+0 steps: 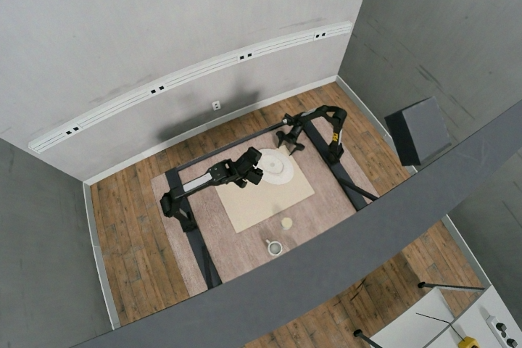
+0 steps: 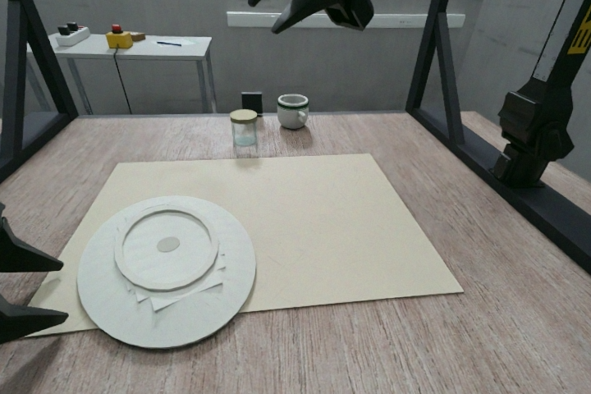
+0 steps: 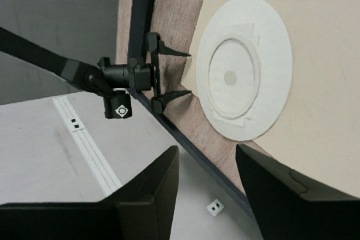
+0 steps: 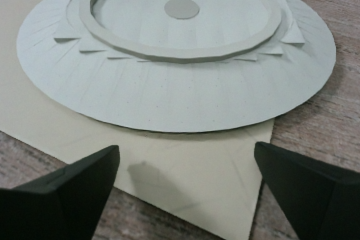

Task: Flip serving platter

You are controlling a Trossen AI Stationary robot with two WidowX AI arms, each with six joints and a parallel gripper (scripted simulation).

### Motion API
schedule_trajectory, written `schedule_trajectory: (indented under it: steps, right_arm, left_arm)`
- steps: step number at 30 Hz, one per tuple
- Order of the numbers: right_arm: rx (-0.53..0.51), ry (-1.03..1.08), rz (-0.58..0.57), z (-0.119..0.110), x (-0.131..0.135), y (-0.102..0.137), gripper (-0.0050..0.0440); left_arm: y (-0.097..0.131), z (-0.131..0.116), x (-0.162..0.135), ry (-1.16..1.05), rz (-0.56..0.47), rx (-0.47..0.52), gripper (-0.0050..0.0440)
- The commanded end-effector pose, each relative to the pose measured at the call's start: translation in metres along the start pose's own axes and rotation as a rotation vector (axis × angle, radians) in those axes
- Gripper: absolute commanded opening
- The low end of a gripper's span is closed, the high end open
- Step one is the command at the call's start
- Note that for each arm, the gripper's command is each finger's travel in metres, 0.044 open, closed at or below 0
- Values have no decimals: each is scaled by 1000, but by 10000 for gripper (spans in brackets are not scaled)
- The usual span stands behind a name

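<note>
The platter [image 1: 286, 174] [image 2: 166, 315] [image 3: 275, 75] [image 4: 183, 95] lies flat, partly off the mat [image 1: 265, 205] [image 2: 328, 222] [image 3: 328, 125] [image 4: 223, 175]. Right pincer [image 1: 284, 150] [image 2: 65, 290] [image 3: 190, 73] [image 4: 187, 146] spreads wide beside it; left pincer [image 1: 254, 175] [image 2: 262, 17] [image 3: 206, 147] is partly spread.
</note>
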State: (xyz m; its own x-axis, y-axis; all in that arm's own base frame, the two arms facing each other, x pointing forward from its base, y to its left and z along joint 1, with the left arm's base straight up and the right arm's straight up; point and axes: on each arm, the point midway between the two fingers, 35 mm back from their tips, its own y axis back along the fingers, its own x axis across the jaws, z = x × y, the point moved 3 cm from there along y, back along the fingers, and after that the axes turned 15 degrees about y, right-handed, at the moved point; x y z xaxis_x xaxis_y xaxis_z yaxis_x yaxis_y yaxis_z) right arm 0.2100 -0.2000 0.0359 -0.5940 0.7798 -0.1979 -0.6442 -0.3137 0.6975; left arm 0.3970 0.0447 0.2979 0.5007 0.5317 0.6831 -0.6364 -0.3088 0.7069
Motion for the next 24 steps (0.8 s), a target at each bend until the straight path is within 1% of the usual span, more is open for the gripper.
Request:
schedule_trajectory:
  steps: [1, 14, 24]
  right_arm:
    - [5, 19, -19, 0, -7, 5, 400]
    - [6, 25, -27, 0, -8, 9, 400]
    - [7, 16, -20, -5, -6, 10, 400]
  left_arm:
    - [1, -1, 2, 11, 9, 2, 160]
    - [1, -1, 2, 11, 9, 2, 160]
    - [1, -1, 2, 11, 9, 2, 160]
